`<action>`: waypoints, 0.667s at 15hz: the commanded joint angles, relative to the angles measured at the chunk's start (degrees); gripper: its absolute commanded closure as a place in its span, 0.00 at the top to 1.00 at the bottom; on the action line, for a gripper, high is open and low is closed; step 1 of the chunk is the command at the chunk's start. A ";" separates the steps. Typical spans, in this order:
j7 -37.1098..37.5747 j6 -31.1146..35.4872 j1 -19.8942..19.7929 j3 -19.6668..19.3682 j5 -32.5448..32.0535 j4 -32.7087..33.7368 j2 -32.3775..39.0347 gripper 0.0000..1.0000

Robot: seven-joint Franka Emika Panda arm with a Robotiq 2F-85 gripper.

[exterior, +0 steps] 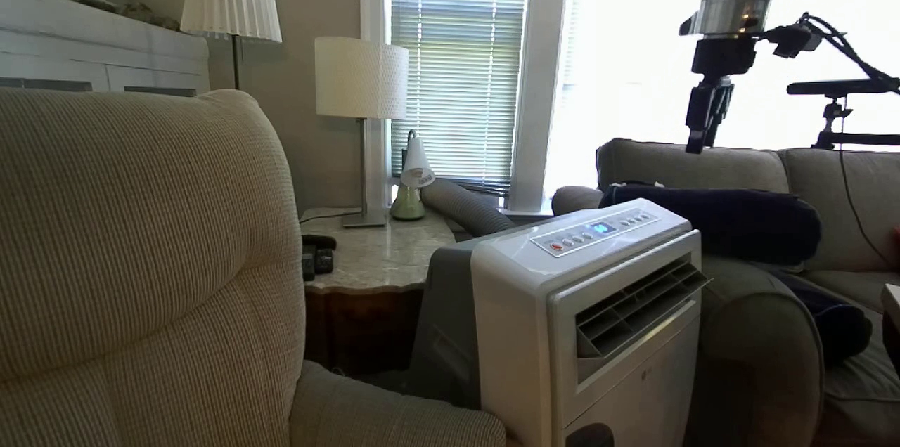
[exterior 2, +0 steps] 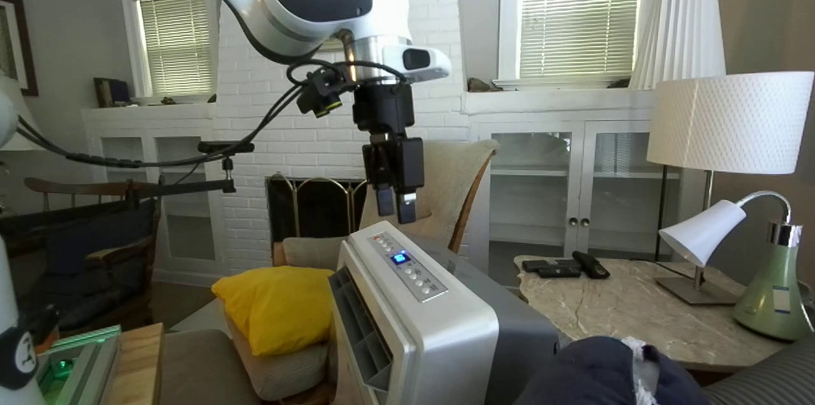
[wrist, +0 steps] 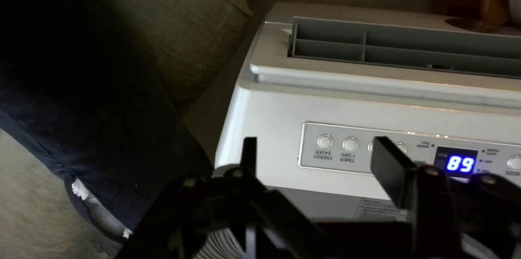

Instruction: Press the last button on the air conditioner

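Evidently the fingers [wrist: 391, 169] are spread, holding nothing, and hang higher than the air conditioner [exterior 2: 439, 319], apart from it. In the wrist view the ENERGY SAVER button [wrist: 325, 141], at the end of its row and so probably the last one meant, shows between the two tips, about midway; how far below them it sits cannot be told. Its control strip [exterior 2: 409, 268] runs lengthwise along the unit's top, nearly parallel to the line joining the tips. Coming down spread could therefore straddle the button; pressing the tips together first seems the better move. Nothing visible stands between tips and strip, so the descent looks unhindered. Past that end of the strip, a margin of white casing runs to the top's edge, and a dark blue roll [wrist: 93, 100] lies just beyond, on the sofa [exterior: 763, 320], limiting sideways room there.
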 commanded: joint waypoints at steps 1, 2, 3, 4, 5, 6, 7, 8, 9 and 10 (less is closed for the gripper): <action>-1.51 -8.74 -0.23 0.85 3.90 -0.38 -6.93 0.99; -1.29 -11.69 -0.20 1.06 4.57 0.16 -8.11 1.00; -0.40 -14.45 -0.26 1.41 5.25 0.65 -9.15 1.00; 0.18 -16.76 -0.42 1.73 5.50 1.03 -10.06 1.00; 0.77 -18.54 -0.53 2.03 5.78 1.35 -10.88 1.00; 1.26 -20.35 -0.63 2.25 6.05 1.76 -11.61 1.00; 2.03 -21.76 -0.67 2.37 6.69 2.11 -12.22 1.00; 3.00 -22.12 -0.75 2.47 7.39 2.25 -12.71 1.00; 1.16 -19.70 -0.80 2.50 5.60 1.90 -10.81 1.00; 1.68 -20.35 -0.82 2.62 6.02 2.04 -11.35 1.00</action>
